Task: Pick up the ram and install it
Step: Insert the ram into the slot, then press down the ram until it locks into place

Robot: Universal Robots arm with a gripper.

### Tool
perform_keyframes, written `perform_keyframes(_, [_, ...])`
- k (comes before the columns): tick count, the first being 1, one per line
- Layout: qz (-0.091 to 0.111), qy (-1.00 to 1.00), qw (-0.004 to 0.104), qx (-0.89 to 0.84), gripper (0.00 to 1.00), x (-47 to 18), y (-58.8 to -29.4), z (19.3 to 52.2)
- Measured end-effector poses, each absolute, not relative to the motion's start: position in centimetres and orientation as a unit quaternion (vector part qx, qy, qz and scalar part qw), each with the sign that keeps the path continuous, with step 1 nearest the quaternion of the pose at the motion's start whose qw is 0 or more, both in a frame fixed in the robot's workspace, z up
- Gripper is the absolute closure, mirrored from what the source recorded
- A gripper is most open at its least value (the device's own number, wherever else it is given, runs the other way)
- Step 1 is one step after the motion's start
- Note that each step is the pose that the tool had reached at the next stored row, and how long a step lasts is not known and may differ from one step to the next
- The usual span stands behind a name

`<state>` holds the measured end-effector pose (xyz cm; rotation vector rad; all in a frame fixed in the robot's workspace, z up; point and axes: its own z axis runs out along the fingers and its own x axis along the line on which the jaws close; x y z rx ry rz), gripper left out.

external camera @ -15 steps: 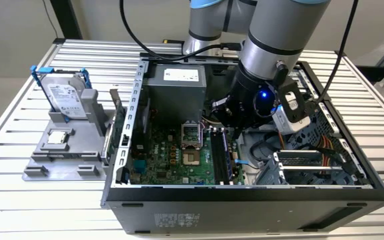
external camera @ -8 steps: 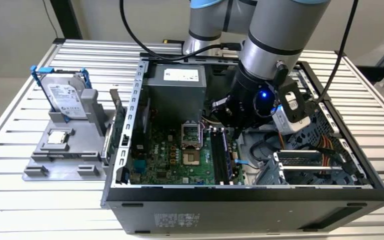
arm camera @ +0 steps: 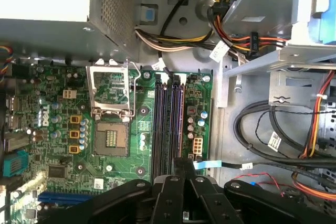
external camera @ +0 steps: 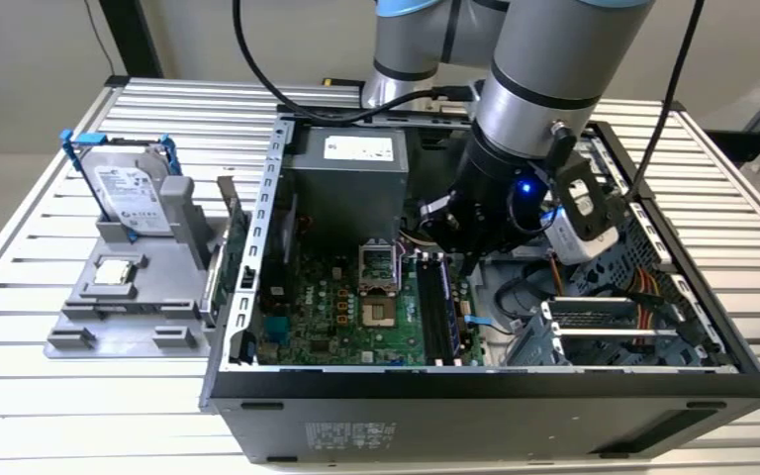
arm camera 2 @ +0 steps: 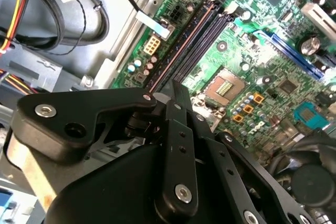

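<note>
Exterior view: the arm reaches down into an open computer case (external camera: 486,381) standing on a slatted worktop (external camera: 37,396). The gripper (external camera: 466,265) sits just above the black memory slots (external camera: 439,312) of the green motherboard (external camera: 340,317). On the exterior view's left, a grey holder (external camera: 130,297) carries a silver hard drive (external camera: 130,193) in a blue frame and a small square processor chip (external camera: 116,270).

Second wrist view: the gripper (arm camera 2: 179,94) has its fingers pressed together on a thin dark edge that may be the ram (arm camera 2: 181,88), directly over the memory slots (arm camera 2: 194,38).

First wrist view: the gripper (arm camera: 181,163) hangs over the memory slots (arm camera: 169,121), beside the empty processor socket (arm camera: 111,139). The ram's whereabouts cannot be told with certainty.
</note>
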<state>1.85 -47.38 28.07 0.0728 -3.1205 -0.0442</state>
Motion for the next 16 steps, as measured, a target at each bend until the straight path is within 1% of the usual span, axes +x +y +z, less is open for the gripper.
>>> perform_keyframes(16, [-0.013, -0.99, 0.012, 0.139, 1.0, 1.82, -47.36, 28.08])
